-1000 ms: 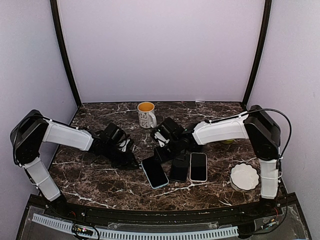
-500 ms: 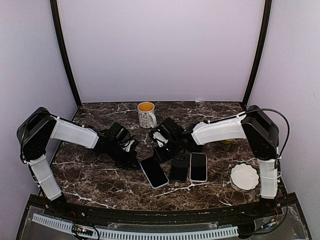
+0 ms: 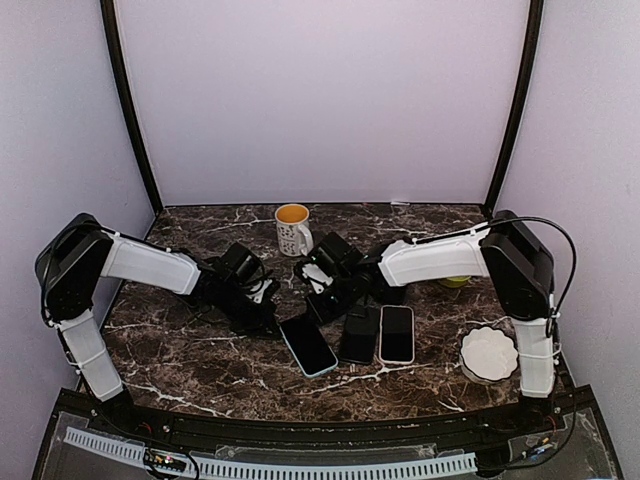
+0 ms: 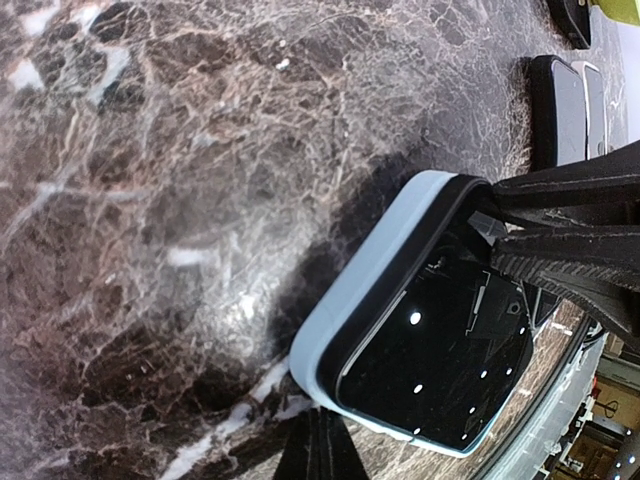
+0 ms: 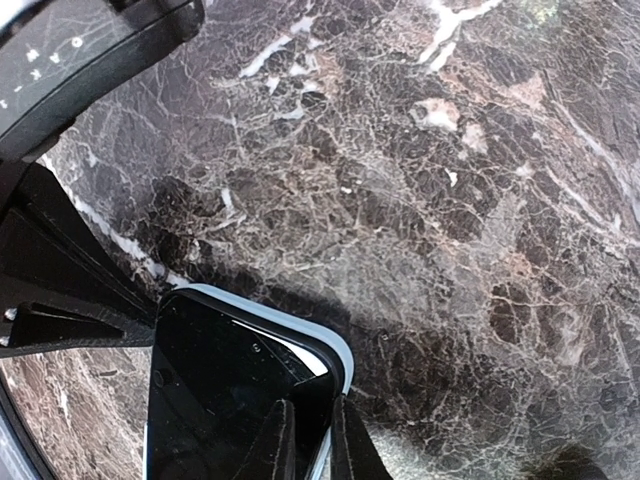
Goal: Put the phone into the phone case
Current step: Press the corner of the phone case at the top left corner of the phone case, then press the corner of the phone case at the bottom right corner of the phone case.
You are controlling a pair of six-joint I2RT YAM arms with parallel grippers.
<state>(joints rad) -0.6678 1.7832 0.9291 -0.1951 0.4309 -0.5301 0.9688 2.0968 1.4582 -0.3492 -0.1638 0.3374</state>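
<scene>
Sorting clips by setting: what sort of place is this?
Probably a lab test booth, not a home: plain lilac walls enclose a marble-look table, with a left arm and right arm bolted at its edge.

A dark brown marble table (image 3: 180, 365) with white veins fills 6 o'clock. Pale lilac walls (image 3: 320, 100) enclose it, evenly lit, with black posts (image 3: 128, 110) at 10 and 2 o'clock.

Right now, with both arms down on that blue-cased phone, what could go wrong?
Both sets of jaws crowd the same far end of the blue case, so they might bump each other. The right jaws seem to pinch only its thin rim, which could slip free. A black phone lies close beside it; a sideways shove might knock that.
</scene>
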